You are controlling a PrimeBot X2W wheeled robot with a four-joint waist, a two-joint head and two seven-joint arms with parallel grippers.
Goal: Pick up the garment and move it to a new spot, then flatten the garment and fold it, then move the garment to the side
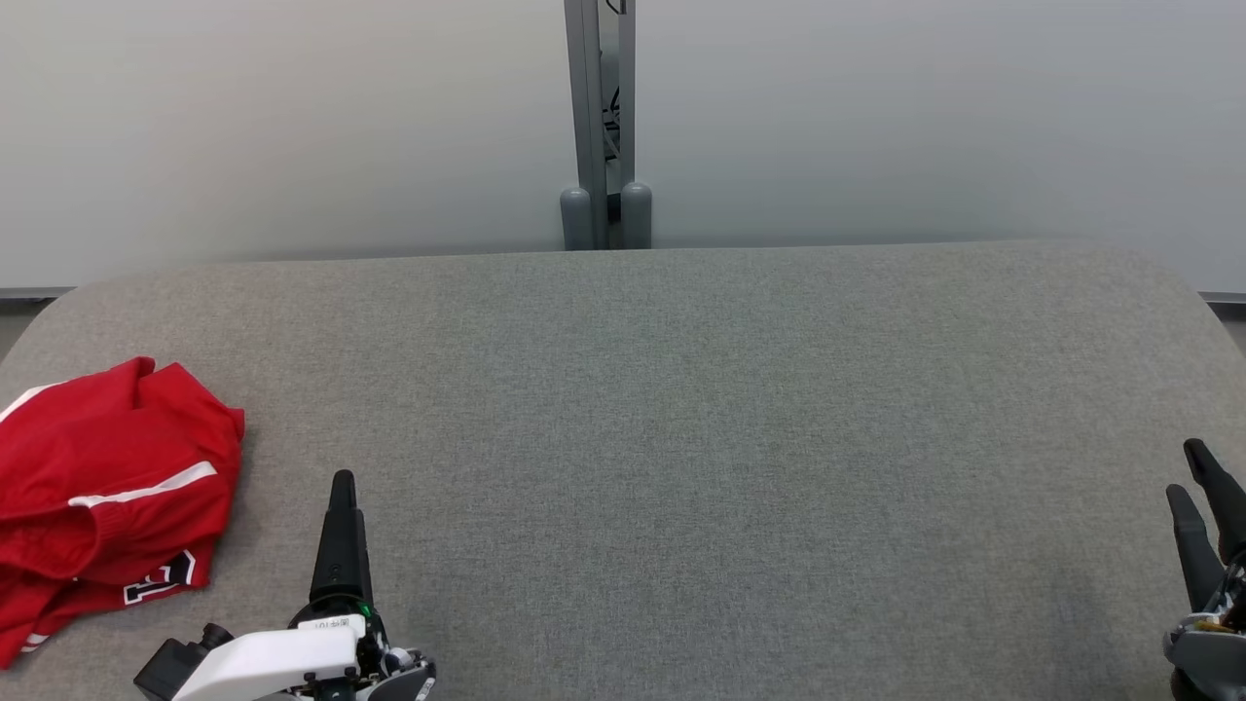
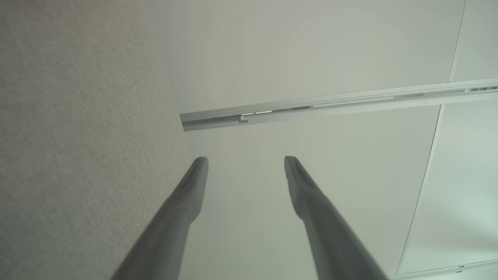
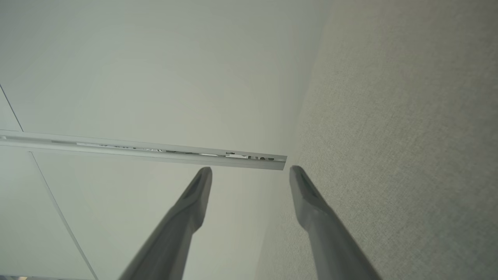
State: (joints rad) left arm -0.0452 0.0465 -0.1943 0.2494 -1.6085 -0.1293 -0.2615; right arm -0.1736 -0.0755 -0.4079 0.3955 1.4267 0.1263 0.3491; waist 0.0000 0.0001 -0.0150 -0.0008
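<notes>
Well, the red shirt lies in a bunched heap at the left edge of the grey table, just left of my left claw. My right claw is far across on the other side. Both claws are wide open and hold nothing. I think the left one should go.

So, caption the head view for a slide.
Bunched red white-striped garment on grey fabric-covered table, left of the open left gripper.

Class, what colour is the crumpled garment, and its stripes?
The garment is red with white stripes, clearest in the head view.
</notes>
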